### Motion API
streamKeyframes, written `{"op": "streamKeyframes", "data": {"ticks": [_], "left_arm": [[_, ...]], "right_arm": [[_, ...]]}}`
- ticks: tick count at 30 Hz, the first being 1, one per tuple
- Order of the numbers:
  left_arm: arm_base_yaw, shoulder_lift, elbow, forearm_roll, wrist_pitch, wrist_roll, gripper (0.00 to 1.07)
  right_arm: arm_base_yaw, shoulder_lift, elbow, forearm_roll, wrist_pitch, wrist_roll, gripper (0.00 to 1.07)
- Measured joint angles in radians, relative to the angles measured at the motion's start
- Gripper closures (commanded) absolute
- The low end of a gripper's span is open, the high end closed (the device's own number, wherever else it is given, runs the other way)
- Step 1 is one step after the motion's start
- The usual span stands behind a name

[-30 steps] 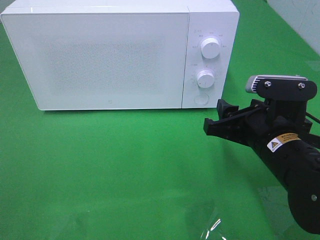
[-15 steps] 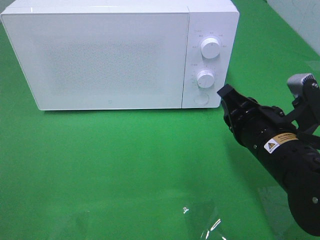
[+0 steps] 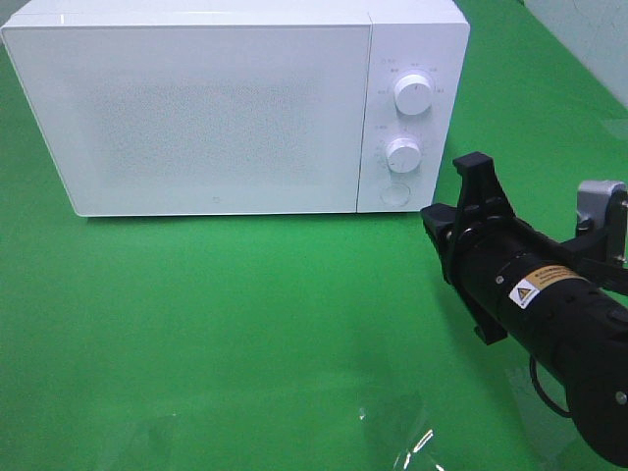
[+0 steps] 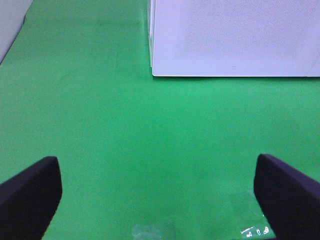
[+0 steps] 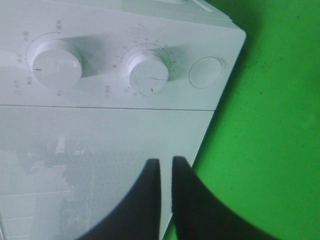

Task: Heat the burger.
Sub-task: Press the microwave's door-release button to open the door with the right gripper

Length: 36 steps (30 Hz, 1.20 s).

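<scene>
**High exterior view**
- Microwave (image 3: pixel 216 108): white, stands at the back of the green cloth (image 3: pixel 245 324), door closed and opaque. The panel on its right carries an upper knob (image 3: pixel 413 94), a lower knob (image 3: pixel 403 154) and a round button (image 3: pixel 395 193).
- Right arm (image 3: pixel 559 324): black, comes in from the lower right corner and slants up and left toward the control panel. A yellow warning label (image 3: pixel 520 291) faces up. The wrist is rolled, so the gripper's cross-bar stands near vertical.
- Right gripper (image 3: pixel 439 224): near the microwave's lower right corner, just below the round button. Whether it touches the casing cannot be told here, and the jaws are not readable from this angle.
- Grey wrist camera (image 3: pixel 599 201): sits at the frame's right edge.

**Left wrist view**
- Left gripper (image 4: pixel 159 197): jaws spread wide. Only the two dark fingertips (image 4: pixel 30 195) show, at opposite sides of the picture. Bare green cloth lies between them and nothing is held.
- The microwave's door corner lies well ahead of the gripper.

**Right wrist view**
- Right gripper (image 5: pixel 166 175): the two dark fingers (image 5: pixel 145 205) are drawn nearly together, with only a thin slit left. Nothing is clamped between them.
- The tips sit in front of the door edge, below the seam with the control panel. Both knobs and the round button are in view.

**Burger**
- Seen in no view; its place cannot be told.
</scene>
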Motion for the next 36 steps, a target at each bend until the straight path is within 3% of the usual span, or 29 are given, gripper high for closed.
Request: {"op": "streamKeyframes", "data": {"ticks": [20, 36], "left_arm": [[0.000, 0.000, 0.000, 0.000, 0.000, 0.000, 0.10], [0.000, 0.000, 0.000, 0.000, 0.000, 0.000, 0.10]], "right_arm": [[0.000, 0.002, 0.000, 0.007, 0.086, 0.179, 1.07], [0.000, 0.132, -0.060, 0.013, 0.082, 0.234, 1.07]]}}
